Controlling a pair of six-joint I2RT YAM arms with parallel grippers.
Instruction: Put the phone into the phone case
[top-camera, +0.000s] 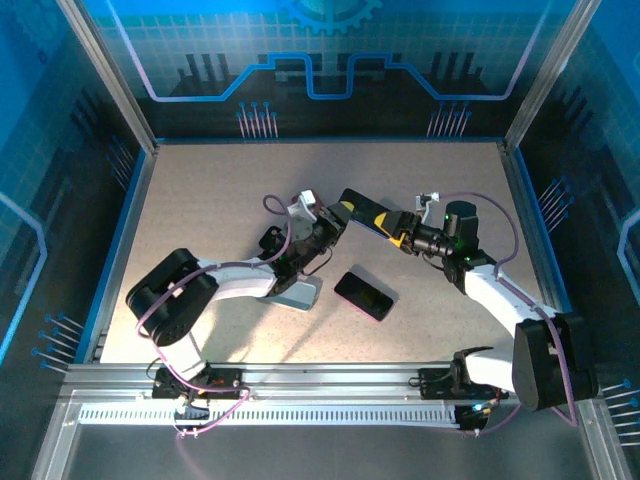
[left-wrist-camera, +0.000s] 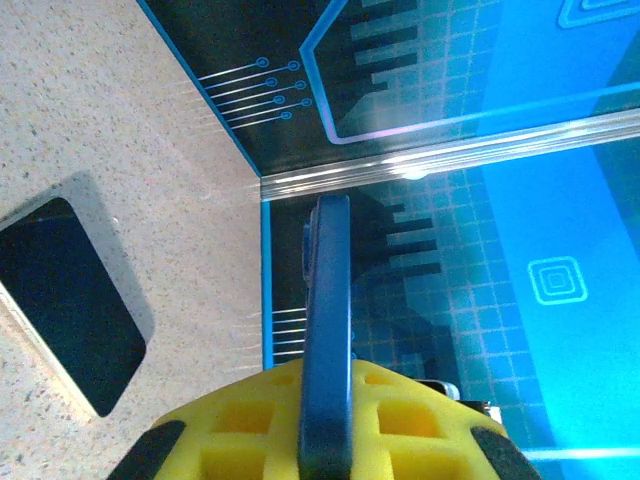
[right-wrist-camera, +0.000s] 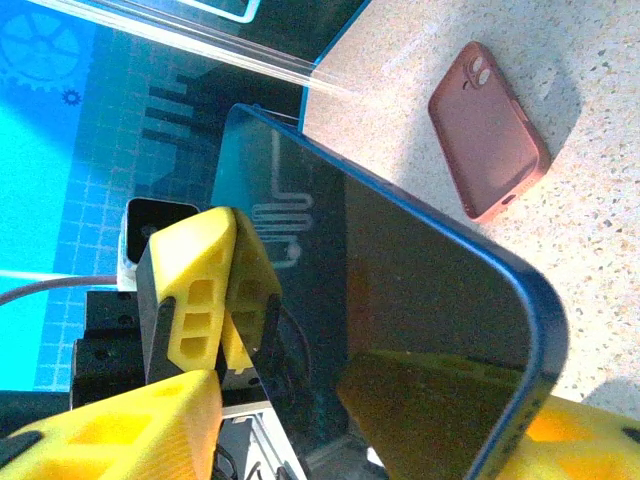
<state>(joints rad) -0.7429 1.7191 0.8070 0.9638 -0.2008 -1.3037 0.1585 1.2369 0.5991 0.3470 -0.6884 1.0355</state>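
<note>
**Near.** The phone case (top-camera: 364, 295) lies flat on the desk (top-camera: 200, 200), closest to the arm bases and apart from both arms. From above it looks dark. From the right wrist another case, farther back by the left claw, looks reddish-brown with two lens holes. In the left wrist view the phone case (left-wrist-camera: 60, 300) is cut off by the frame's left edge.

**Farther.** The phone (right-wrist-camera: 400, 270) is held in the air beyond the phone case. The left claw (left-wrist-camera: 325, 400), beyond and left of the phone case, is clamped tight on the phone (left-wrist-camera: 326, 290). The phone is seen edge-on there, and its edge shows between the yellow pads (left-wrist-camera: 410, 425) down to the frame's bottom. The right claw (right-wrist-camera: 380, 430), beyond and right of the phone case, stands part open astride the end of the phone nearest its camera. One finger (right-wrist-camera: 580, 435) sits just beside the blue rim; whether it touches cannot be told. The other finger appears clear of the phone. The frame's bottom edge cuts off the phone's near corner. From above, the two claws hide only the ends of the phone.
</note>
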